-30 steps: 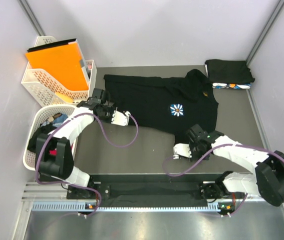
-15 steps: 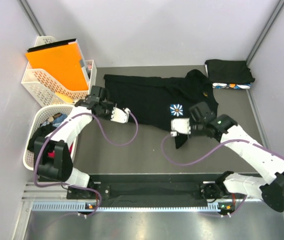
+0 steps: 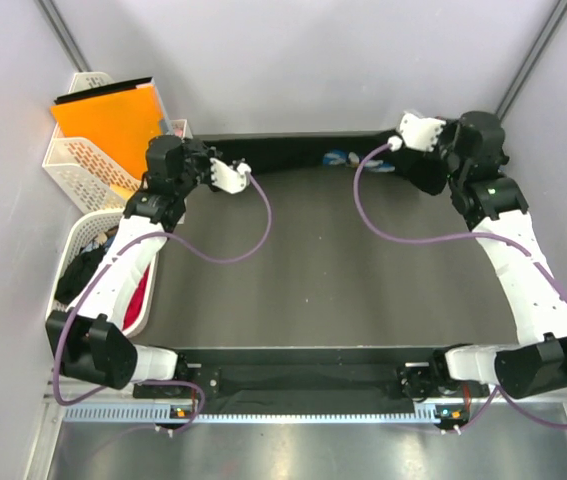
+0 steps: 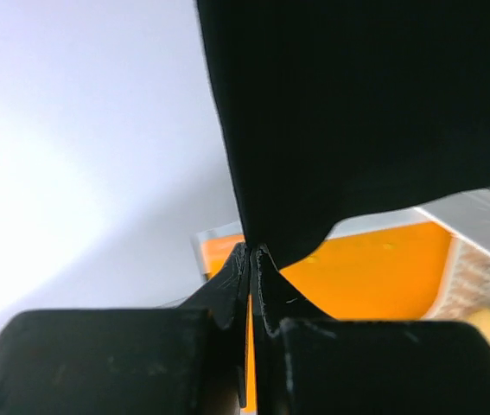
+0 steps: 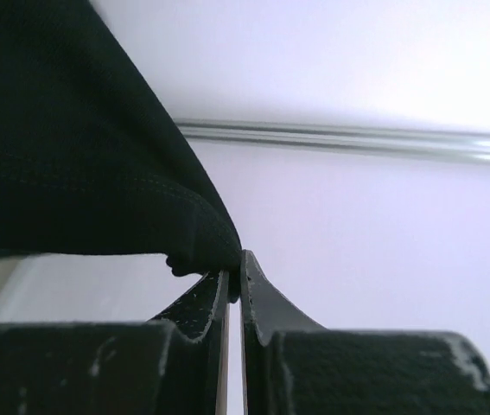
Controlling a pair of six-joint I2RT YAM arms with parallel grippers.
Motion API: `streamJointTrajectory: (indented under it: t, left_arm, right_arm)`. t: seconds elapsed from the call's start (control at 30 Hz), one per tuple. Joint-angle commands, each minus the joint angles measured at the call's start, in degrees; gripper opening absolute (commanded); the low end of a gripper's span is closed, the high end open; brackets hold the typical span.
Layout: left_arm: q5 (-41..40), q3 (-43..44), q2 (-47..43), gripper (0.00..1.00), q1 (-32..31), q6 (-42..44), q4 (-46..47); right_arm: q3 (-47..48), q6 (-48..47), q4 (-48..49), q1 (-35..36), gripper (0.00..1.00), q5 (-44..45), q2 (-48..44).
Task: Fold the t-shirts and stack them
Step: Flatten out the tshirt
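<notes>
One black t-shirt (image 3: 293, 153) is held up, stretched in a narrow band along the far edge of the worktop (image 3: 313, 260) — its white-and-blue print (image 3: 341, 157) just shows near the middle. Left jaws are closed, pinching the shirt's left end; right jaws are closed on the right end — the cloth edge sits between the tips in both wrist views. Orange folder (image 3: 113, 118) stands in a white basket (image 3: 68, 165) at far left; a second basket (image 3: 71, 245) nearer holds red cloth (image 3: 141, 297).
</notes>
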Motion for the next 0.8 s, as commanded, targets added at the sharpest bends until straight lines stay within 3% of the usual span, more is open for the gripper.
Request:
streamJointTrajectory:
  t: [0.0, 0.33, 0.53, 0.77]
  left_arm:
    - [-4.2, 2.2, 0.0, 0.0, 2.2, 1.6, 13.4]
    - [-6.1, 7.8, 1.3, 0.0, 4.9, 3.7, 29.8]
    - [2.0, 8.4, -4.8, 0.0, 5.0, 3.0, 27.7]
    - [5.7, 6.8, -12.4, 0.0, 5.0, 0.1, 32.3]
  right_arm:
    - [4.7, -5.7, 15.4, -3.4, 0.0, 3.3, 0.4]
    - [8.1, -9.2, 34.8, -5.9, 0.0, 2.0, -0.7]
    - [12.3, -5.0, 31.3, -6.0, 0.0, -0.1, -6.0]
    - [12.6, -8.5, 35.1, -6.0, 0.0, -3.5, -11.2]
